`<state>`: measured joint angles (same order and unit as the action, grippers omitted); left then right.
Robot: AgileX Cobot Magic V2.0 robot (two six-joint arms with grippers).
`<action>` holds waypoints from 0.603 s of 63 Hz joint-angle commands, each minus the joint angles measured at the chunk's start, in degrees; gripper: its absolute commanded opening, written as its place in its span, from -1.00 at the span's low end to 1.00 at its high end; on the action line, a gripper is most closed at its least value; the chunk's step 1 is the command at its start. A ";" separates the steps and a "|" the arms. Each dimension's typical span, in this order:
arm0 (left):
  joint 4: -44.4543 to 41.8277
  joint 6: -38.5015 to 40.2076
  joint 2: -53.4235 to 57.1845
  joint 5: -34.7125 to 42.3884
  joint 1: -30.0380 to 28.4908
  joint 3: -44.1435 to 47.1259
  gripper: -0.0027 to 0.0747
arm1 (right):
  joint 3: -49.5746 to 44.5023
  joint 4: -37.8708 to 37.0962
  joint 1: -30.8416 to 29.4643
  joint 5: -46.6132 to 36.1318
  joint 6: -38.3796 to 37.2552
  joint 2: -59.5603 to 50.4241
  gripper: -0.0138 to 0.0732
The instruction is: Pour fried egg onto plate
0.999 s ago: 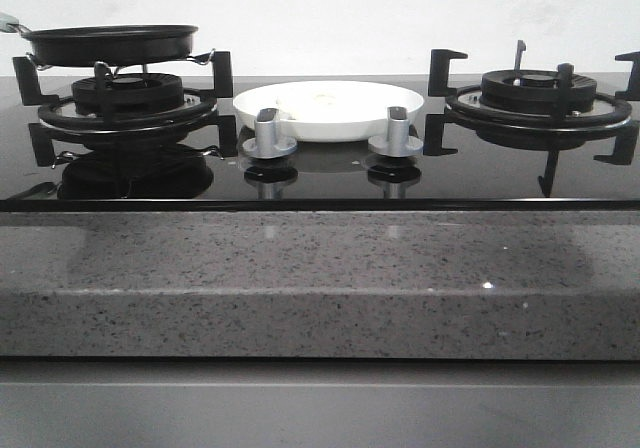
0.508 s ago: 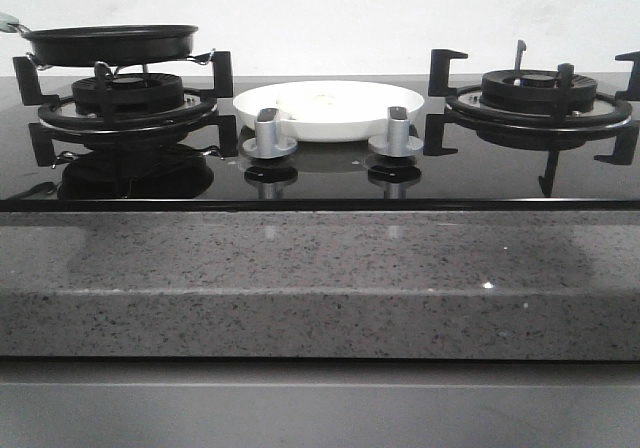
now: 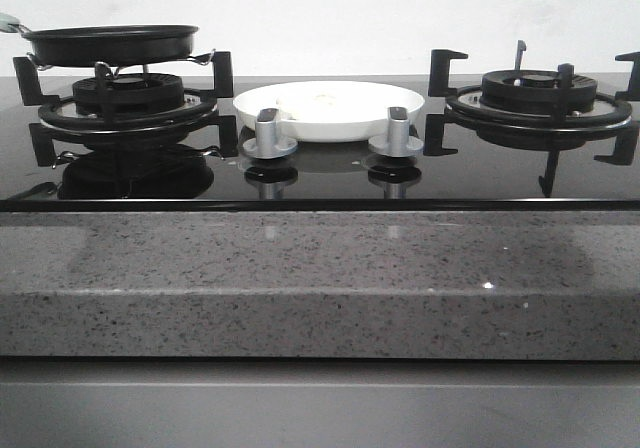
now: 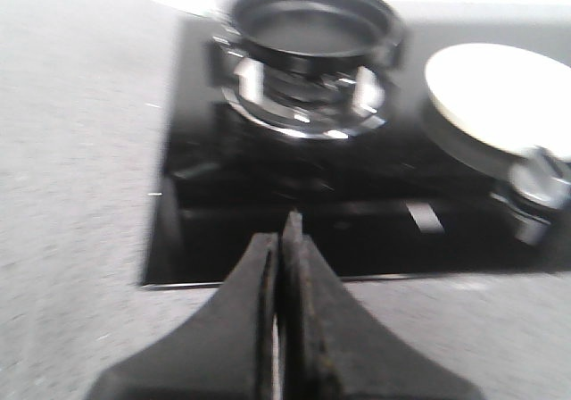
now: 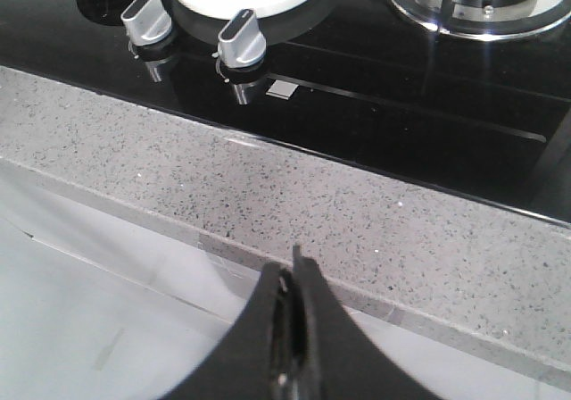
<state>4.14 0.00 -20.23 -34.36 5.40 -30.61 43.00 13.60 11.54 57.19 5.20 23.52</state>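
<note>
The glossy white plate [image 3: 328,109] sits on the black glass hob [image 3: 320,173] between the two burners, just behind two brushed-metal knobs [image 3: 269,134]. The egg [image 3: 312,97] lies in it, a pale flat disc, its edge hard to trace from this low angle. The black pan [image 3: 110,43], round and shallow, rests on the left burner [image 3: 128,103]. The left gripper [image 4: 282,239] and right gripper [image 5: 294,279] both hang over the speckled grey stone counter [image 3: 320,278], black fingers pressed together on nothing.
</note>
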 commanded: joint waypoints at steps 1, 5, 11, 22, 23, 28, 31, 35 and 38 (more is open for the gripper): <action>0.09 0.37 4.09 9.97 -2.08 4.03 -0.98 | 1.26 0.34 0.05 -3.69 0.51 0.34 -0.95; 0.09 0.37 7.18 13.56 -3.04 7.74 -0.98 | 1.26 0.34 0.05 -3.69 0.51 0.34 -0.95; -0.04 0.72 11.23 20.17 -3.30 14.22 -0.98 | 1.26 0.34 0.05 -3.69 0.51 0.34 -0.95; -5.05 9.78 17.06 24.44 -3.30 20.93 -0.98 | 1.26 0.34 0.05 -3.69 0.51 0.34 -0.95; -5.05 9.78 17.40 25.16 -3.30 21.61 -0.98 | 1.26 0.34 0.05 -3.69 0.51 0.34 -0.95; -5.05 9.78 18.08 29.09 -3.30 24.54 -0.98 | 1.26 0.34 0.05 -3.69 0.51 0.34 -0.95; -5.05 9.78 18.63 31.78 -3.30 26.22 -0.98 | 1.26 0.34 0.05 -3.69 0.51 0.34 -0.95; -5.05 9.78 19.83 34.95 -3.43 28.48 -0.98 | 1.26 0.34 0.05 -3.69 0.51 0.34 -0.95; -5.05 9.78 21.11 37.03 -3.43 30.10 -0.98 | 1.26 0.34 0.05 -3.69 0.51 0.34 -0.95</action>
<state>-0.75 9.03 0.02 -6.16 2.19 -1.13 43.00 13.60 11.54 57.19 5.20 23.52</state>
